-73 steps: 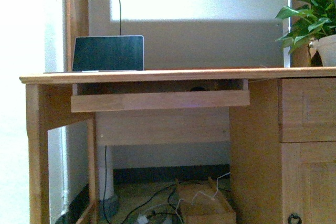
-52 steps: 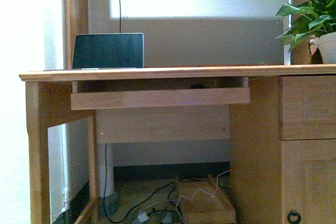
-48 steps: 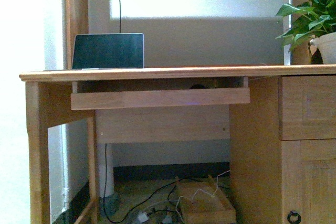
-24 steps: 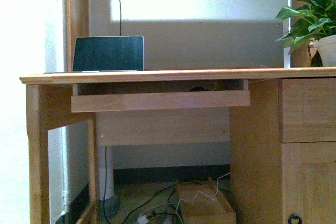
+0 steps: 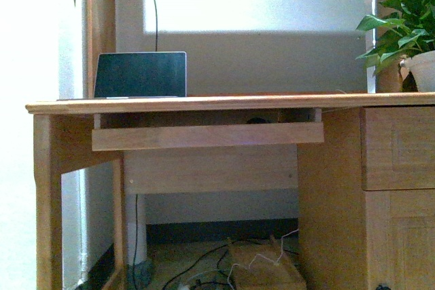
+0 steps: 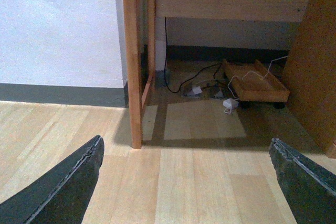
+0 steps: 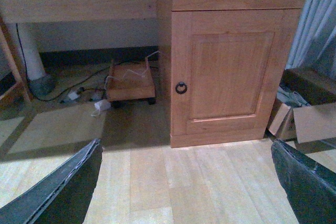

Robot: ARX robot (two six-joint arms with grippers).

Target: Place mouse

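Observation:
A small dark rounded hump, which I take for the mouse (image 5: pixel 257 120), shows in the gap between the desktop (image 5: pixel 204 104) and the pull-out tray (image 5: pixel 207 136); most of it is hidden. Neither arm appears in the front view. My left gripper (image 6: pixel 186 182) is open over bare wooden floor near the desk's left leg (image 6: pixel 134 61), with nothing between its dark fingers (image 6: pixel 68 184). The right gripper (image 7: pixel 186 184) is also open and empty, above the floor in front of the cabinet door (image 7: pixel 231 72).
A laptop (image 5: pixel 140 75) stands open at the desktop's back left, and a potted plant (image 5: pixel 404 28) at its right end. Under the desk lie cables (image 6: pixel 202 85) and a low wooden trolley (image 6: pixel 255 83). Cardboard boxes (image 7: pixel 307 116) sit right of the cabinet.
The desk sits a little lower in the front view than a second ago, after small up-and-down shifts of the view. Nothing on the desk has moved.

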